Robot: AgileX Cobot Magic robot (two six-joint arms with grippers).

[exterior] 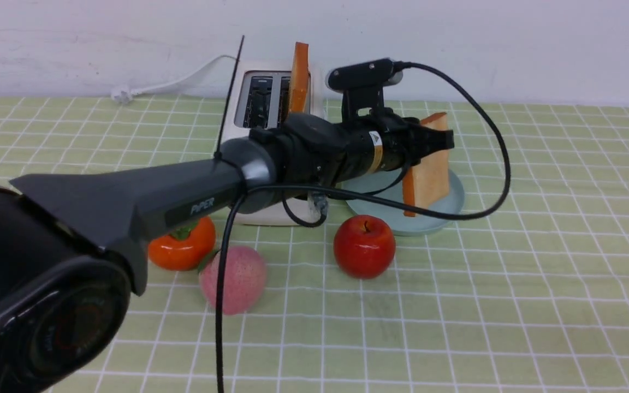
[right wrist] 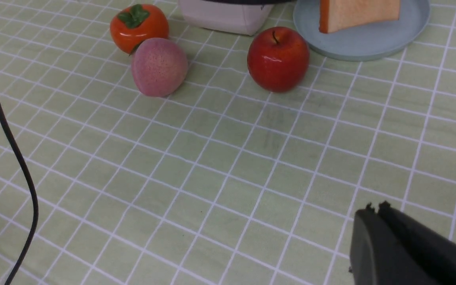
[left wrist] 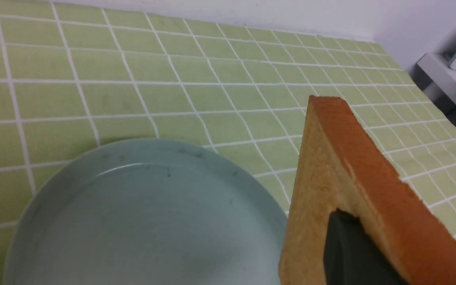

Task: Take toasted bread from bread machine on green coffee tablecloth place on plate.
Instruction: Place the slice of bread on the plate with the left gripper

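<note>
My left gripper (exterior: 445,141) is shut on a toast slice (exterior: 429,174) and holds it upright on edge over the pale blue-green plate (exterior: 454,204), its lower corner at the plate. In the left wrist view the slice (left wrist: 342,178) fills the near side, with the plate (left wrist: 133,221) beside it. A second toast slice (exterior: 299,76) stands up out of a slot of the white bread machine (exterior: 262,101) behind my left arm. My right gripper (right wrist: 374,208) is shut and empty, high over the green tablecloth (right wrist: 212,178), well in front of the plate (right wrist: 370,39) and toast (right wrist: 358,14).
A red apple (exterior: 364,245) sits just in front of the plate. A pink peach (exterior: 232,278) and an orange persimmon (exterior: 182,245) lie in front of the toaster. The toaster's white cord (exterior: 167,82) runs back left. My left arm's black cable (exterior: 503,158) loops over the plate.
</note>
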